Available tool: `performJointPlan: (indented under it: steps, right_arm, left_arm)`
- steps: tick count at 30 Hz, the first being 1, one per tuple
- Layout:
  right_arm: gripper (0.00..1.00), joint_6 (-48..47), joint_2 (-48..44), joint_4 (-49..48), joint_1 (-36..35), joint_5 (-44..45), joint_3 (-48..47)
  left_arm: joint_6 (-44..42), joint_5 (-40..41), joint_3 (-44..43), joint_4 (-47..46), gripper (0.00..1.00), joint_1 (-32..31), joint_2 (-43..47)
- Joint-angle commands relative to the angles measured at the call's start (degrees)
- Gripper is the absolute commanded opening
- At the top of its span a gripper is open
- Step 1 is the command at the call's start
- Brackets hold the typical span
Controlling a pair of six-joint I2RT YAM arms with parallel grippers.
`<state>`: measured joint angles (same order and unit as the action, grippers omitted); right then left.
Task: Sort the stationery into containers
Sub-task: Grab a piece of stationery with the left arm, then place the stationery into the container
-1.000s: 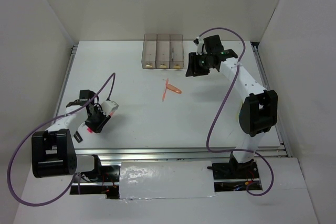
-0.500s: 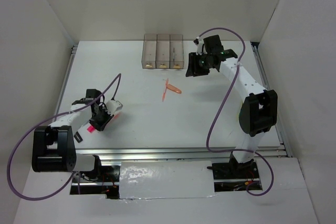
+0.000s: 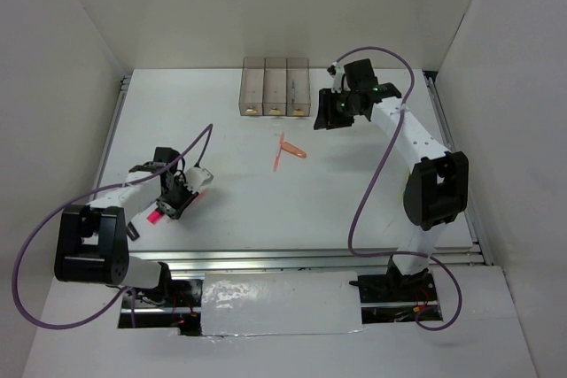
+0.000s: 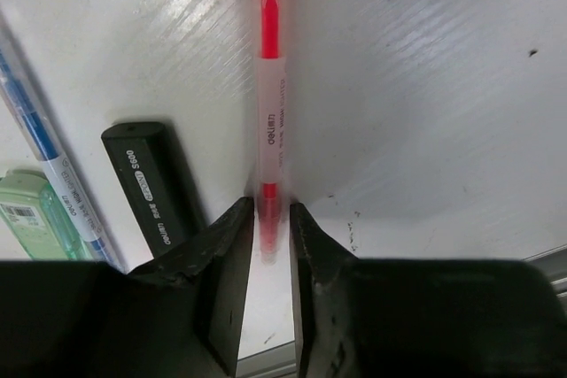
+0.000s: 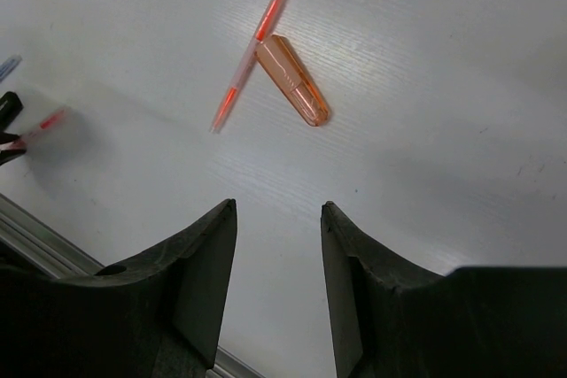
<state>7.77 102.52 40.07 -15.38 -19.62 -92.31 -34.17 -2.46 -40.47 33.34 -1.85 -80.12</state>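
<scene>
The left claw [image 4: 272, 214] is working low near the front-left of the table, its jaws drawn in close on either side of the red pen's [image 4: 270, 86] tail end. Whether they are truly pinching it cannot be told. It is probably taking the pen by the end because the black marker [image 4: 146, 179] and blue pen [image 4: 40, 135] are lying just beside it. The right claw [image 5: 276, 210] is hanging with its jaws apart and empty, looking down on the thin orange pen [image 5: 252, 50] and stubby orange marker [image 5: 292, 90] touching mid-table, likely its own next pick. The three bins [image 3: 275, 86] are sitting at the far side.
</scene>
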Motion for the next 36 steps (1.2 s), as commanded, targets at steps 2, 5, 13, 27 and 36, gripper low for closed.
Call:
performJointPlan:
  steps: [2,5,13,27,36]
  right_arm:
    - [0.49,-0.8,-0.3,1.9,1.0,-1.1,-1.7]
    - [0.47,-1.0,-1.3,2.5,1.7,-1.4,-1.3]
    - [0.44,-1.5,-5.0,4.1,7.5,-2.7,0.6]
    - [0.43,-1.2,-8.9,3.8,15.0,-3.9,6.2]
    - [0.42,-1.4,-10.1,3.5,17.2,-3.5,7.9]
  left_arm:
    - [1.8,-4.8,-0.8,0.0,0.28,-1.8,-1.4]
    - [3.0,-6.9,-3.0,1.4,0.15,-3.2,-1.2]
    - [13.1,-15.4,-18.7,5.7,0.0,-8.8,-0.7]
    - [51.0,-0.8,-63.8,-4.2,0.0,-23.7,-22.0]
    - [54.2,2.1,-79.2,-20.2,0.0,-27.4,-40.0]
